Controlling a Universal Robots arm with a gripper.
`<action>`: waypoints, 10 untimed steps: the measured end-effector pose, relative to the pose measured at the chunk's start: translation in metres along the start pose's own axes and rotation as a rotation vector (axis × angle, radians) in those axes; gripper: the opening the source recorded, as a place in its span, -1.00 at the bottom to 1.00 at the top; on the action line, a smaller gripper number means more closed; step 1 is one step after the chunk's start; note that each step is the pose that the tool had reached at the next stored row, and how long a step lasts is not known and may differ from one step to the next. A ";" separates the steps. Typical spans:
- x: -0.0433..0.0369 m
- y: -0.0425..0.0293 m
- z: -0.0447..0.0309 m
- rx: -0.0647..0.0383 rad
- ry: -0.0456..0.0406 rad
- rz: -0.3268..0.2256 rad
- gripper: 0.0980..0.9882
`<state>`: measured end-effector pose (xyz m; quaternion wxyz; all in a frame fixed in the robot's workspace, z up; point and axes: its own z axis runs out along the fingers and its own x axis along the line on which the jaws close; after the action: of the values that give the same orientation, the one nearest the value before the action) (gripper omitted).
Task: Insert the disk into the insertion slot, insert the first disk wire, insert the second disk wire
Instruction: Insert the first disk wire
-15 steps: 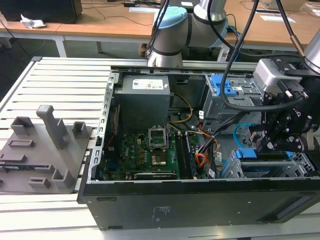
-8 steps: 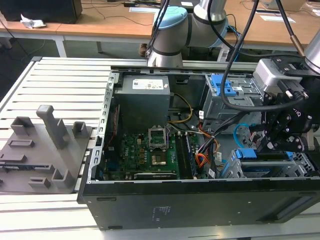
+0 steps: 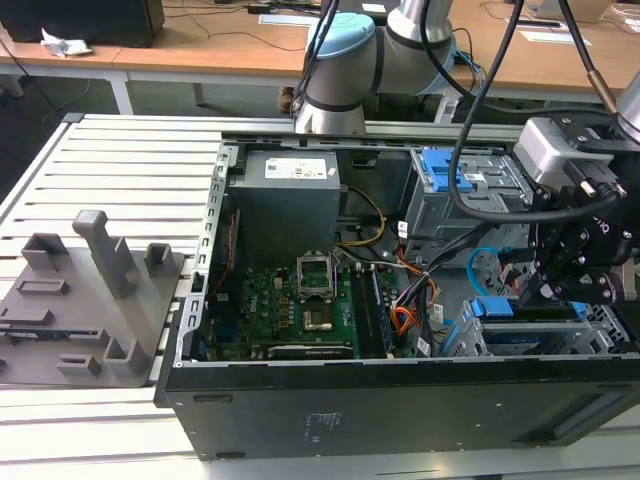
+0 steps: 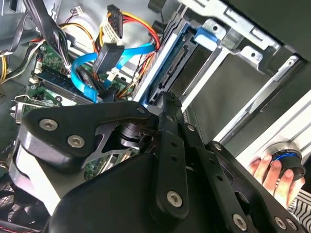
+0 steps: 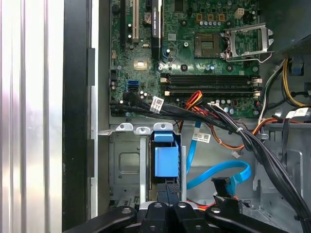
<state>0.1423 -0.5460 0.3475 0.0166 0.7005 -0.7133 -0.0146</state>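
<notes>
The disk (image 5: 165,160) sits in its blue carrier, standing edgewise inside the insertion slot (image 5: 125,166), a low grey metal bay at the case's corner. In the exterior view the disk (image 3: 495,308) lies at that view's right, under my gripper (image 3: 548,292). My gripper (image 5: 168,190) is shut, fingertips over the carrier's middle; contact is unclear. The second disk wire (image 5: 218,172) loops light blue beside the bay, its black plug hanging free. The first disk wire (image 4: 138,23), orange, red and black, ends in a loose black plug near the blue carrier (image 4: 167,53).
The open case holds a green motherboard (image 3: 300,300), a power supply (image 3: 290,190) and a taller grey cage with blue latch (image 3: 450,170). Black cable bundles (image 5: 243,136) cross above the bay. A grey fixture block (image 3: 90,300) lies at the exterior view's left. A hand (image 4: 269,167) rests by a knob.
</notes>
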 end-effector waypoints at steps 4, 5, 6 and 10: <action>0.0000 -0.0023 -0.0017 0.000 0.0000 0.000 -0.98; -0.0001 -0.0023 -0.0041 0.000 0.0000 0.000 -0.98; -0.0003 -0.0021 -0.0099 0.000 0.0001 0.000 -0.98; -0.0010 -0.0015 -0.0233 0.000 0.0020 0.000 -0.98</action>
<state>0.1448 -0.5450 0.3707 0.0173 0.7005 -0.7133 -0.0139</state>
